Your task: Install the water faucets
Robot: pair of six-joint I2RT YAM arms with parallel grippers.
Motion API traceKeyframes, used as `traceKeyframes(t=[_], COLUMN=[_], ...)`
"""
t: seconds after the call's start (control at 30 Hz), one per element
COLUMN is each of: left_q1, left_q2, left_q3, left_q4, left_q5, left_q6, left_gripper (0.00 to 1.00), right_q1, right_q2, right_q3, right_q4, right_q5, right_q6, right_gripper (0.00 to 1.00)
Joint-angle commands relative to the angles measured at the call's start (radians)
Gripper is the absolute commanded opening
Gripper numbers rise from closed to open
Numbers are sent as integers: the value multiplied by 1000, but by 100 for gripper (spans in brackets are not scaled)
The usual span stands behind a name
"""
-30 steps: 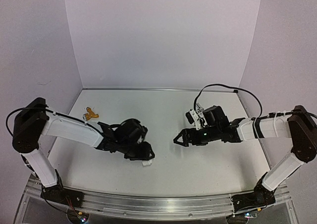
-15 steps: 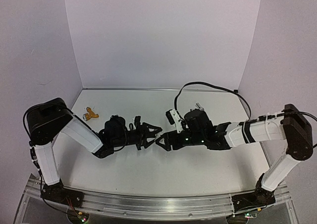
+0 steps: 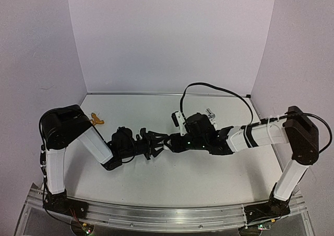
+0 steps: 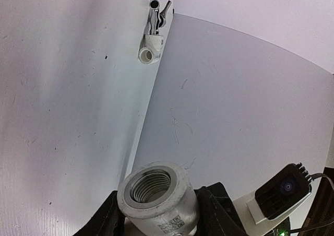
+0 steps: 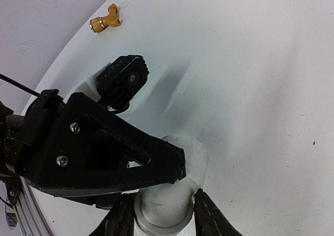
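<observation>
A white elbow pipe fitting (image 4: 155, 194) with a threaded mouth is held above the table's middle, between both grippers. My left gripper (image 3: 158, 141) is shut on one end of it. My right gripper (image 5: 164, 209) is closing on the other end (image 5: 166, 204), its fingers at both sides. The brass-gold faucet (image 3: 95, 120) lies loose at the far left of the table, also seen in the right wrist view (image 5: 106, 22). The silver faucet (image 4: 158, 12) stands by the back edge on a second white fitting (image 4: 150, 49), just behind my right arm (image 3: 210, 113).
The left gripper's black fingers (image 5: 130, 160) fill the left half of the right wrist view. White walls (image 3: 172, 37) close the table on three sides. A black cable (image 3: 214, 89) arches over the right arm.
Both arms have swung in to meet at the table's middle. The right gripper, open a second ago, is closing on the fitting held by the left gripper.
</observation>
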Motion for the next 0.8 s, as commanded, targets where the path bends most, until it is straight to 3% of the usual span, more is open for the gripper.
traceKeyframes(t=[0.0, 0.03, 0.17, 0.3, 0.4, 0.5, 0.63, 0.77], left_q1=[-21, -20, -15, -15, -15, -15, -12, -12], left_q2=[-1, -1, 0, 5, 5, -3, -19, -25], left_q3=[27, 25, 24, 32, 30, 20, 6, -9], left_q4=[239, 243, 253, 259, 262, 266, 266, 267], left_q5=[52, 48, 47, 56, 62, 59, 53, 46], left_q6=[-19, -16, -10, -8, -6, 1, 28, 44], left_gripper=[9, 10, 11, 11, 11, 13, 29, 55], right_q1=[4, 5, 5, 4, 4, 4, 5, 5], right_q2=[40, 44, 64, 85, 86, 85, 81, 64], right_q3=[60, 61, 70, 82, 85, 85, 79, 68], right_q4=[34, 35, 35, 35, 37, 39, 39, 39], right_q5=[2, -1, -33, -38, -30, -24, -11, 18], right_q6=[-3, 1, 12, 12, 8, 6, 6, 4], right_gripper=[30, 28, 44, 43, 38, 22, 1, 0])
